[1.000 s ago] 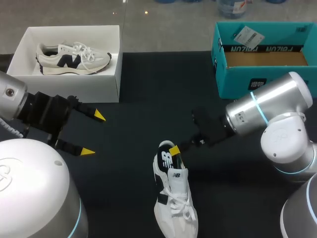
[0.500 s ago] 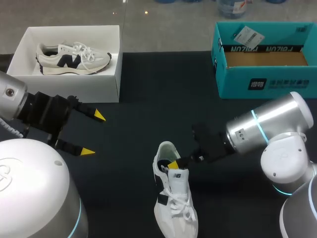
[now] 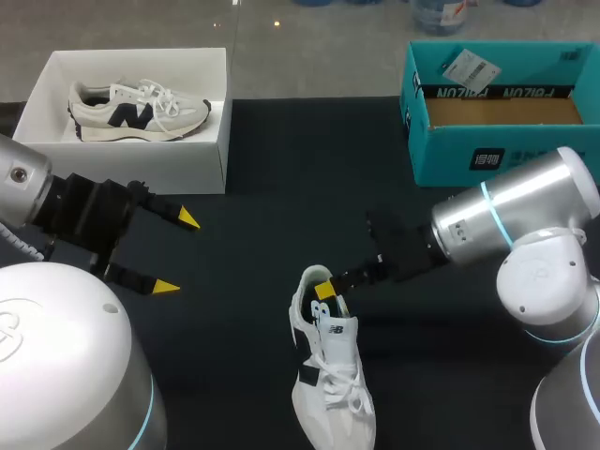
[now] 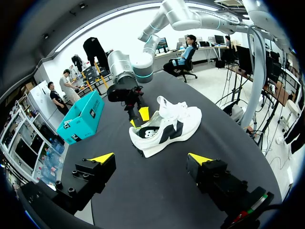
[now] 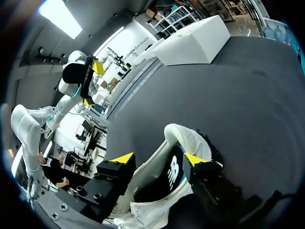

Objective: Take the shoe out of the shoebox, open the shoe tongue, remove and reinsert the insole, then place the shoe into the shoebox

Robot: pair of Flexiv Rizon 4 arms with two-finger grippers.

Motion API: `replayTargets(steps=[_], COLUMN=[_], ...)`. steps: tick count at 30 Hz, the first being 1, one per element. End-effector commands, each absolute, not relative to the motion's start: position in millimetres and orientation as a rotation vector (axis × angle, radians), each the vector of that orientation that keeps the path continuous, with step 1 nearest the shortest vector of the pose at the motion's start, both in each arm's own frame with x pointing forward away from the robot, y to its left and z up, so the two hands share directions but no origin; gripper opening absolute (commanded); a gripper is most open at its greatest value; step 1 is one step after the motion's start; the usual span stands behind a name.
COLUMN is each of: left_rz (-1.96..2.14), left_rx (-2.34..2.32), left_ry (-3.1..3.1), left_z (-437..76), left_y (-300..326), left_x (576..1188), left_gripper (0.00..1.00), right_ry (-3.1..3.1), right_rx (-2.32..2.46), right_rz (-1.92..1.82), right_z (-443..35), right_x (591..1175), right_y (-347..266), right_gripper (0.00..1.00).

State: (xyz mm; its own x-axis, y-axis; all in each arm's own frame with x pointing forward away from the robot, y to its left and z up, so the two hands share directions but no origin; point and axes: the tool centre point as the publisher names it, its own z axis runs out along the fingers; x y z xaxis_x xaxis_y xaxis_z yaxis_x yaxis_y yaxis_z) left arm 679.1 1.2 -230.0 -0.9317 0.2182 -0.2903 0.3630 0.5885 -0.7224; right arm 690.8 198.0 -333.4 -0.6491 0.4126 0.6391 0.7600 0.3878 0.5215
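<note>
Right gripper (image 5: 158,159): fingers spread astride the shoe (image 3: 330,375) collar. Left gripper (image 3: 177,253): fingers parted, holding nothing, well left.

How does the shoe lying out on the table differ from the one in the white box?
The table shoe stands on the dark tabletop with the right arm's fingers at its heel end; the boxed shoe rests inside the white box, untouched. The table shoe points its toe toward the robot; the boxed shoe lies crosswise. Both are white laced sneakers with dark side marks.

Overhead and both wrists: common shoe (image 3: 330,375)
</note>
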Motion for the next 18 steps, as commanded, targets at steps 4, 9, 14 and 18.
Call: replayTargets(steps=[4,9,14,18], left_rz=[-1.259,-1.259,-1.259,-1.259], left_rx=[0.489,0.489,0.489,0.489], left_ry=[2.648,2.648,2.648,2.648], left_z=[-229.7,-229.7,-229.7,-229.7], left_y=[1.6,1.6,1.6,1.6], left_x=[679.4,679.4,679.4,679.4], left_gripper=[1.00,1.00,1.00,1.00], right_ry=[-2.304,-2.339,-2.248,-2.122], right_rx=[-1.001,-1.086,-1.500,-1.742], right_rz=[-1.118,-1.075,-0.845,-0.591], right_z=[-313.6,-297.0,-287.1,-291.6], right_x=[708.6,714.0,701.7,687.7], right_y=[198.4,192.0,189.5,187.6], right_gripper=[1.00,1.00,1.00,1.00])
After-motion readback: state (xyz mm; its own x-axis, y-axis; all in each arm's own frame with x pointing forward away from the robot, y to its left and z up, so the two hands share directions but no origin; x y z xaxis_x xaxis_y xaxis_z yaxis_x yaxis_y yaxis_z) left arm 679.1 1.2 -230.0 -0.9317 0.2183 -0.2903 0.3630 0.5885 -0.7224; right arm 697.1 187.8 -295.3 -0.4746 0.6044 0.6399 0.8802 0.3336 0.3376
